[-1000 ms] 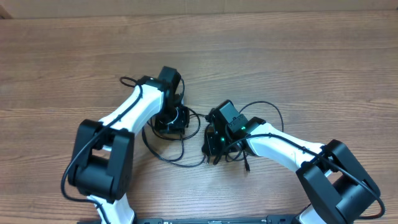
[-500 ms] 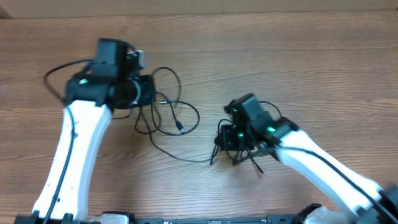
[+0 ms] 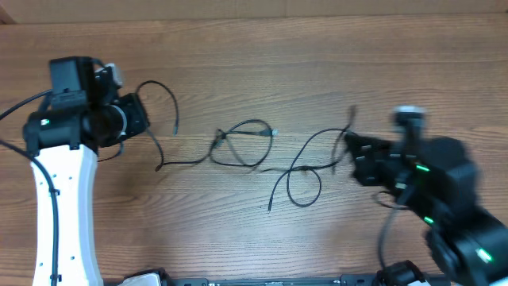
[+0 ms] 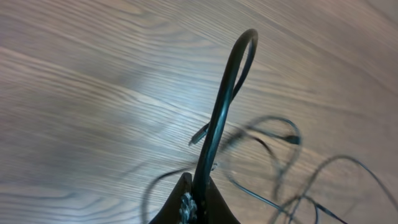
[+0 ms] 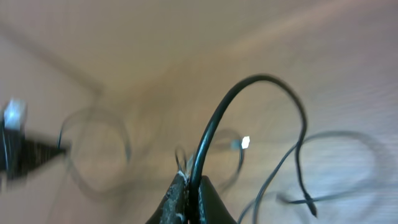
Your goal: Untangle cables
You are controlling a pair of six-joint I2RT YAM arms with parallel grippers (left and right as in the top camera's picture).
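Observation:
The cables are thin black cords spread as loose strands across the wooden table. One cable loops at the centre, with a small plug end pointing right. Another cable loops right of it and runs up toward the right gripper. My left gripper is at the far left, shut on a cable that arcs out past it. In the left wrist view the jaws pinch that cable. My right gripper is blurred. In the right wrist view its jaws are shut on a cable.
The wooden table stretches to a pale back edge at the top. The white left arm runs along the left side. The black right arm body fills the lower right corner.
Both arms have swung apart, the left one to the far left and the right one to the right. The bunch of cables between them has been drawn out into separate loose strands.

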